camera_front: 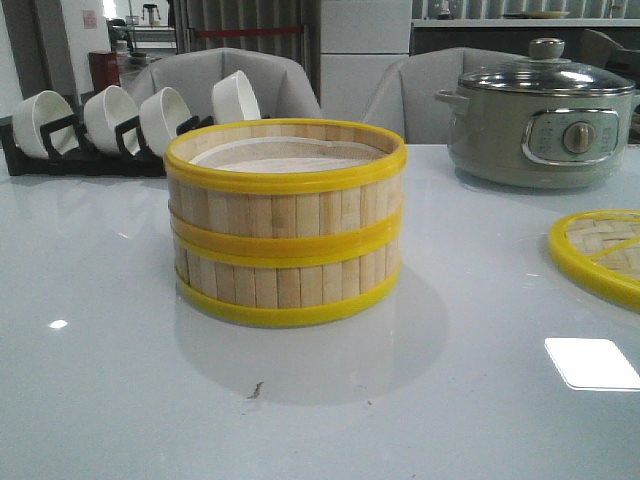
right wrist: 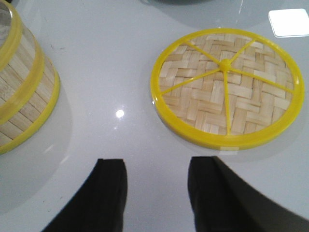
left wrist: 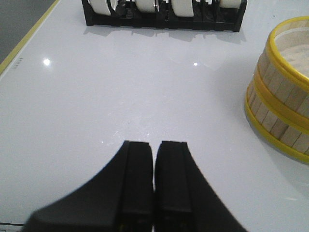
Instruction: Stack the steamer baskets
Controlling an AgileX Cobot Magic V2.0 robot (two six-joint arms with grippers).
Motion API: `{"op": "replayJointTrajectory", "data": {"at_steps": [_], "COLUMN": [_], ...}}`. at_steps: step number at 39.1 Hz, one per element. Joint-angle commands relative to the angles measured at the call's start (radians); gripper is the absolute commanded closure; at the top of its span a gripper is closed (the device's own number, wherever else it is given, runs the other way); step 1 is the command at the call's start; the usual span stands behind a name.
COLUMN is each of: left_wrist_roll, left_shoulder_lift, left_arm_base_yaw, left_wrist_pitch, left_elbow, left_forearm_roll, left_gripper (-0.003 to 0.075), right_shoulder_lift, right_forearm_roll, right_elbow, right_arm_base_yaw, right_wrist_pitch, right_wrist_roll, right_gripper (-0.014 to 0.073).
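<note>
two bamboo steamers stand stacked at mid-table, both arms clear

the two round steamer baskets of light bamboo slats with bright yellow rims [camera_front: 286, 228] sit one on top of the other near the middle of the glossy white table [camera_front: 100, 400], the upper ring squarely over the lower, their meeting rims forming a thick yellow band, a pale liner showing inside the top one. judging from this alone, the stacking looks done. the left gripper [left wrist: 154, 159], black-fingered, hangs over bare table with its fingers pressed together and holding nothing, the stack off to one side of it and well apart. the right gripper [right wrist: 157, 179] hangs with its fingers spread and empty, between the stack and the flat woven bamboo lid with a yellow rim and spokes [right wrist: 227, 89], touching neither. behind the stack stand a black rack of white bowls [camera_front: 110, 125] and a grey-green electric pot with a glass lid [camera_front: 540, 120].

the baskets look light and fairly stiff, thin slats held by smooth plastic hoops, so they would likely slide easily on the shiny surface if nudged. the surest hold appears to be over the top rim, one finger inside the wall and one outside, since a ring seems too wide to span; a hard pinch on bare slats could flex or crack them.
</note>
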Motion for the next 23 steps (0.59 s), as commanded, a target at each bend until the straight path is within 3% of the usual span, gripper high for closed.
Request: {"op": "replayJointTrajectory", "data": {"at_steps": [1,6,17,23], "left_wrist_roll": [-0.009,-0.009,-0.009,-0.009], "left_shoulder_lift": [0.002,0.002,0.002,0.002], "left_arm_base_yaw": [-0.008,-0.008,-0.008,-0.008], "left_wrist_pitch": [-0.088,-0.088,-0.088,-0.088], "left_elbow": [-0.031,-0.031,-0.031,-0.031], "left_forearm_roll": [-0.005,-0.005,-0.005,-0.005], "left_gripper": [0.0629,0.0629,0.0629,0.0629], "right_shoulder_lift": [0.046,0.133,0.378,0.548], "right_forearm_roll": [0.022,0.021,0.016,0.022], "right_elbow": [-0.034,-0.036,-0.105,-0.217], "right_arm_base_yaw": [0.001,0.001,-0.003,-0.028], "right_wrist_pitch": [-0.042,-0.061,-0.246,-0.18], "right_wrist_roll": [-0.009,-0.009,-0.011,-0.009], "right_gripper": [0.0181,0.0181,0.0181,0.0249]}}
